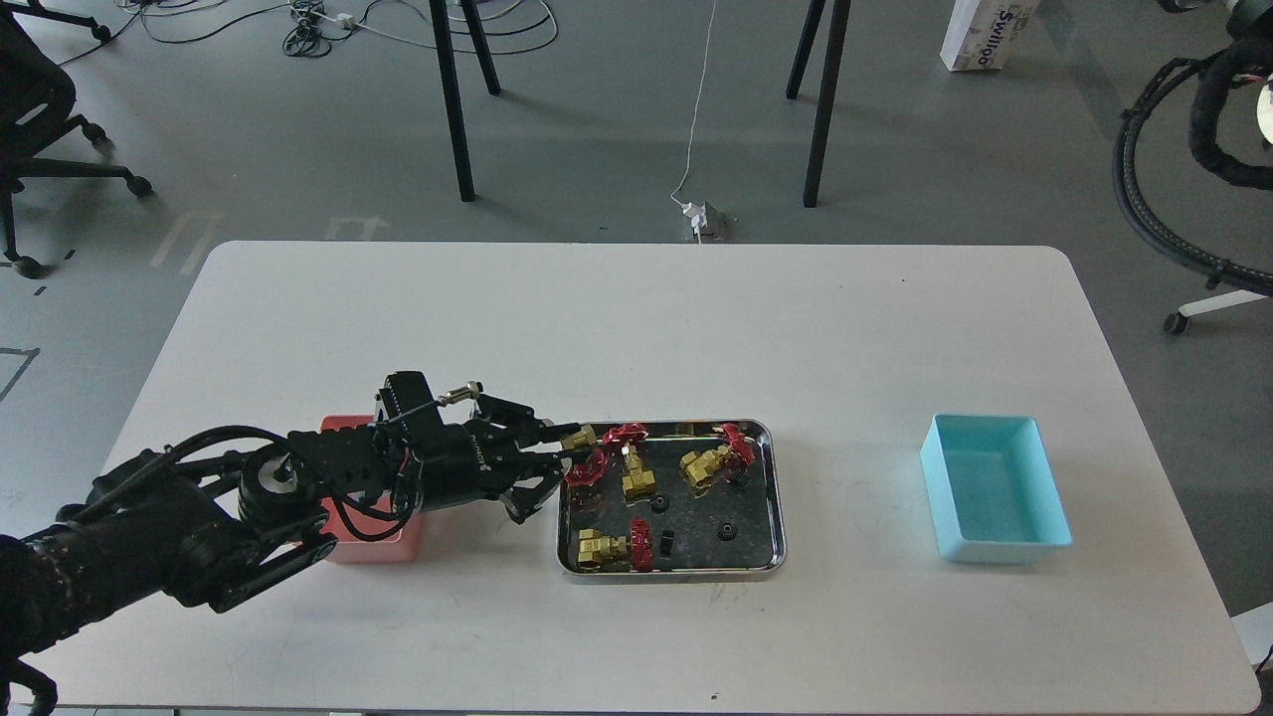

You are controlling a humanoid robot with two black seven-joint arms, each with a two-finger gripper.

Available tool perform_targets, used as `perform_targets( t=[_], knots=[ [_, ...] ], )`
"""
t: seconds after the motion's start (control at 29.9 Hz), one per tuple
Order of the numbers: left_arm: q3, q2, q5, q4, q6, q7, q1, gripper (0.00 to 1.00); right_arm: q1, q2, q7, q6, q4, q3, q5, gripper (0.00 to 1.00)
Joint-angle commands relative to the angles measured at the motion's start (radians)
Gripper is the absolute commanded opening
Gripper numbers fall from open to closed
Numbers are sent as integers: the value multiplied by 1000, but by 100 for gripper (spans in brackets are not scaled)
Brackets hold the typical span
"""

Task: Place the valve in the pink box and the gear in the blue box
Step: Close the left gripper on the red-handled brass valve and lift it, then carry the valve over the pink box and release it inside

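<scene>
White table [636, 328], grey floor behind. Your left gripper [569, 449] looks clenched on a valve [580, 449] at the left rim of the steel tray [771, 497]; brass end at the fingertips, red wheel just below. Lift clear of the rim before you swing left, since the pink box [370, 545] sits mostly hidden under your forearm. Left arm lies low, reaching right across the table. Other valves and gears [658, 502] remain in the tray. Blue box [995, 487] is empty, well apart. Right arm not visible.

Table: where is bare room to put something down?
Bare: the table behind the steel tray, and between tray and blue box. Crowded: the tray's left rim, where the left pincer grips a valve near the pink box.
</scene>
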Motion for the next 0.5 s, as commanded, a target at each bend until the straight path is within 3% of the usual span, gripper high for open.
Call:
perform_targets(
  t=[0.0, 0.17, 0.27, 0.47],
  knots=[
    [-4, 111, -85, -105, -1, 0, -2, 18, -1, 5, 1, 0, -12, -21, -5, 100],
    [-21, 336, -162, -283, -1, 0, -5, 18, 6, 14, 6, -2, -11, -18, -5, 100],
    [-19, 443, -183, -329, 1, 0, 4, 19, 11, 15, 6, -2, -11, -18, -5, 100],
    [-18, 501, -185, -332, 8, 0, 46, 20, 16, 28, 6, -2, -11, -16, -7, 100]
  ],
)
